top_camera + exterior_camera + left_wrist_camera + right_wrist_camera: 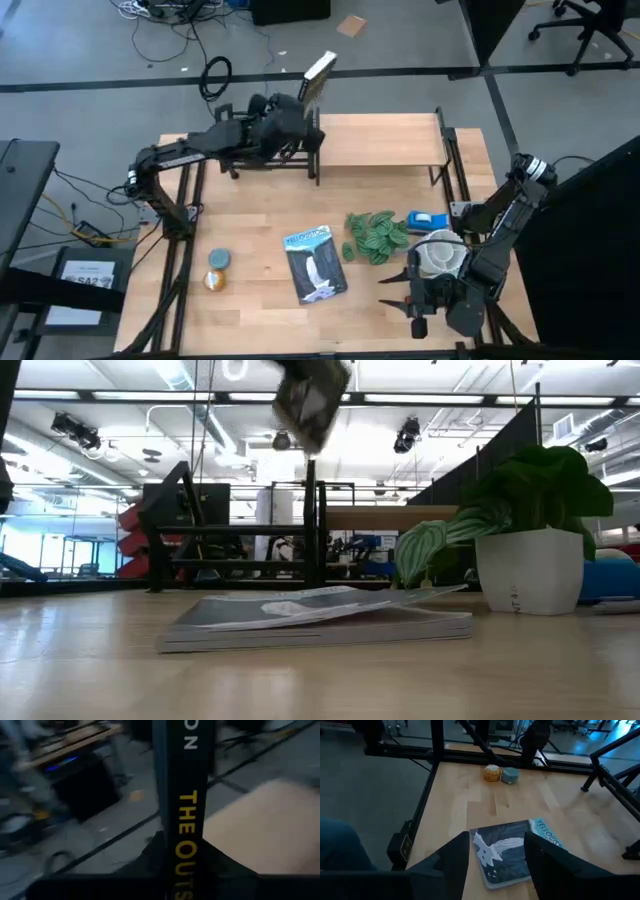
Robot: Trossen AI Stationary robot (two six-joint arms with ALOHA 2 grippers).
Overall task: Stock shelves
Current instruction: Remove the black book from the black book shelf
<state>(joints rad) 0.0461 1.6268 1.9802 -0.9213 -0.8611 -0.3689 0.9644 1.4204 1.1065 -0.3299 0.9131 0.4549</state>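
The left gripper (300,108) grips a dark paperback book (316,77) above the black metal rack. The right gripper (400,290) hovers spread wide near the potted plant (385,235)

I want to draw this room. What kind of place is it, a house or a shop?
Probably a robot lab or workshop, not a house. Cables lie loose on the grey floor, office chairs stand by black partitions, and the low view shows long ceiling lights over an open hall.

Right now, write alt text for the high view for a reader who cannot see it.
Left gripper holds a book upright above the black metal rack. On the table lie a magazine, a potted plant and two small tins; the right gripper waits open near the front edge.
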